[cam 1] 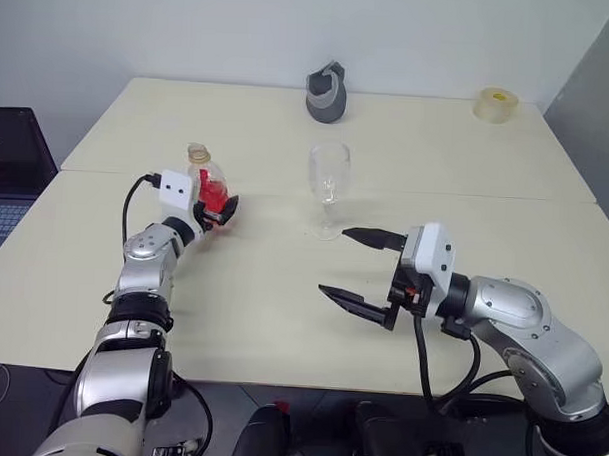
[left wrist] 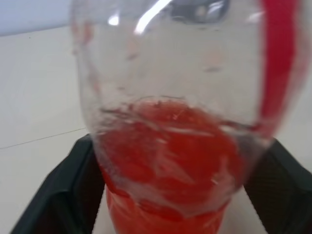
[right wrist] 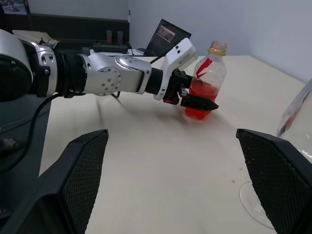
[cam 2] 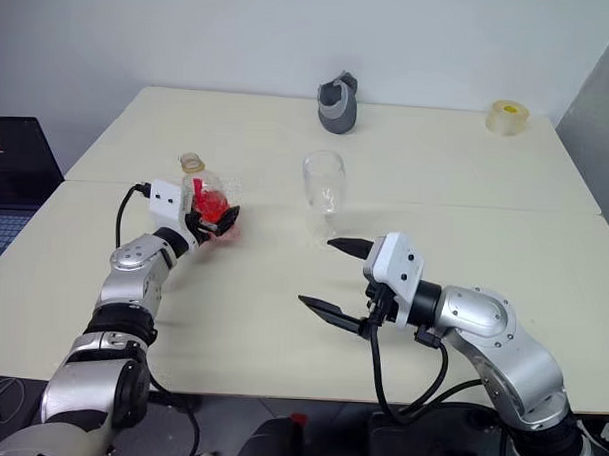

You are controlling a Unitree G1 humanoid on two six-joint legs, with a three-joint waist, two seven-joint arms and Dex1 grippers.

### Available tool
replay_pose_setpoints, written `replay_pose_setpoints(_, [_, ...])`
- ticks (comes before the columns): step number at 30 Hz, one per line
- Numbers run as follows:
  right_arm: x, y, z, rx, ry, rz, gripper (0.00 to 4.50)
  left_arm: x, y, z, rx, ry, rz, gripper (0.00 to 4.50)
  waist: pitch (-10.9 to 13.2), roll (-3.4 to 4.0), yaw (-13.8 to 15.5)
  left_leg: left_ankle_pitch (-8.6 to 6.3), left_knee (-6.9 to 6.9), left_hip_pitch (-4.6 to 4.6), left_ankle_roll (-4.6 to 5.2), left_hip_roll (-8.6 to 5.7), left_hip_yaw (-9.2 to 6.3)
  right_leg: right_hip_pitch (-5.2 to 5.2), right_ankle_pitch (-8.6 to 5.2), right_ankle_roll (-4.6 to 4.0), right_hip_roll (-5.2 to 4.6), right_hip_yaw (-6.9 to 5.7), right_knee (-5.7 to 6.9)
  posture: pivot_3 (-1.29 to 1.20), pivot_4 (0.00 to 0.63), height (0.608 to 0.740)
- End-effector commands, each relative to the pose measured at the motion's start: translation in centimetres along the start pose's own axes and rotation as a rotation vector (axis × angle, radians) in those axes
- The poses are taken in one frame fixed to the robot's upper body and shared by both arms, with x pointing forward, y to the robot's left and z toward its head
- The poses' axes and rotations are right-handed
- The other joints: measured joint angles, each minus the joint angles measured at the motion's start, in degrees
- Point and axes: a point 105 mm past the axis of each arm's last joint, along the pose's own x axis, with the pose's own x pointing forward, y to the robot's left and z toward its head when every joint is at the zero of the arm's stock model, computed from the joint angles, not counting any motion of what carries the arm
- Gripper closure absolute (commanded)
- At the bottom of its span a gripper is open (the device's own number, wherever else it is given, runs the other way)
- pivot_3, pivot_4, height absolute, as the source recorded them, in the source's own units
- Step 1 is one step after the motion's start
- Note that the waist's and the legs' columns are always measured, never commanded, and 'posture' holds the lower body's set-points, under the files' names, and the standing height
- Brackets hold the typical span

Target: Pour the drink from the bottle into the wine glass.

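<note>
The bottle [cam 1: 208,183] stands upright on the table at the left, uncapped, with the red drink [left wrist: 165,156] in its lower part. My left gripper [cam 1: 218,207] reaches level around the bottle's lower body, and its black fingers [left wrist: 63,195] are closing in from both sides. The empty wine glass [cam 1: 328,184] stands upright in the middle of the table, to the right of the bottle. My right gripper [cam 1: 335,261] hovers open just in front of the glass, pointing left towards the bottle, with nothing between its fingers.
A grey object [cam 1: 327,94] sits at the table's far edge behind the glass. A roll of tape [cam 1: 497,105] lies at the far right corner. A laptop [cam 1: 11,168] stands off the table's left side. A seam [cam 1: 436,196] crosses the tabletop.
</note>
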Motion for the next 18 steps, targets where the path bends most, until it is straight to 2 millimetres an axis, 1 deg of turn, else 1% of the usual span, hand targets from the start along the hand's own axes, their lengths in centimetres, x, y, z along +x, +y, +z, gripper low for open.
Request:
replay_pose_setpoints(1, [0.1, 0.1, 1.1, -0.05, -0.04, -0.004, 0.0, 0.4, -0.2, 1.2, -0.009, -0.05, -0.019, 1.54, 0.0, 0.0, 0.0, 0.0, 0.0, 0.0, 0.0, -0.01, 0.0, 0.0, 0.0, 0.0, 0.0, 0.01, 0.0, 0.0, 0.15, 0.74])
replay_pose_setpoints(5, [0.1, -0.1, 1.1, -0.048, -0.048, -0.018, 0.0, 0.5, -0.2, 1.4, -0.026, -0.065, -0.019, 2.49, 0.0, 0.0, 0.0, 0.0, 0.0, 0.0, 0.0, -0.01, -0.01, -0.01, 0.0, 0.0, 0.0, 0.0, 0.01, 0.0, 0.15, 0.74])
replay_pose_setpoints(7, [0.1, -0.1, 1.1, -0.049, -0.05, -0.021, 0.0, 0.5, -0.1, 1.6, -0.025, -0.072, -0.018, 2.81, 0.0, 0.0, 0.0, 0.0, 0.01, 0.0, 0.0, -0.02, 0.0, -0.01, 0.0, 0.0, 0.0, 0.0, 0.02, 0.0, 0.15, 0.74])
replay_pose_setpoints(9, [0.1, -0.2, 1.2, -0.048, -0.057, -0.028, 0.0, 0.6, -0.1, 2.2, -0.018, -0.094, -0.015, 3.06, 0.0, 0.0, 0.0, 0.0, 0.01, 0.0, 0.0, -0.02, 0.0, -0.01, 0.0, 0.0, 0.0, 0.0, 0.02, 0.0, 0.15, 0.74])
replay_pose_setpoints(11, [0.2, -0.6, 1.4, -0.039, -0.071, -0.047, 0.0, 0.9, -0.3, 3.4, 0.002, -0.127, -0.015, 3.21, 0.0, 0.0, 0.0, 0.0, 0.01, 0.0, 0.0, -0.01, -0.01, -0.01, 0.0, 0.0, 0.0, 0.01, 0.02, 0.0, 0.15, 0.74])
replay_pose_setpoints(13, [0.2, -1.1, 1.6, -0.028, -0.09, -0.072, 0.0, 1.2, -0.4, 4.6, 0.034, -0.157, -0.008, 3.24, 0.0, -0.01, 0.0, 0.0, 0.02, -0.01, 0.0, -0.01, -0.02, -0.01, 0.0, 0.0, 0.0, 0.01, 0.02, 0.0, 0.15, 0.74])
replay_pose_setpoints(15, [0.2, -1.7, 2.0, -0.017, -0.118, -0.11, 0.0, 1.6, -1.0, 5.9, 0.097, -0.183, -0.021, 3.24, 0.0, -0.03, 0.0, 0.0, 0.05, -0.04, -0.01, -0.01, -0.03, -0.01, 0.0, 0.0, -0.01, 0.02, 0.03, 0.0, 0.15, 0.74])
replay_pose_setpoints(18, [0.4, -2.9, 2.3, 0.004, -0.156, -0.178, 0.0, 2.4, -2.3, 8.3, 0.211, -0.234, -0.059, 3.24, 0.0, -0.04, 0.1, 0.01, 0.05, -0.06, -0.01, -0.02, -0.07, -0.03, 0.0, -0.01, -0.01, 0.01, 0.06, 0.0, 0.15, 0.74])
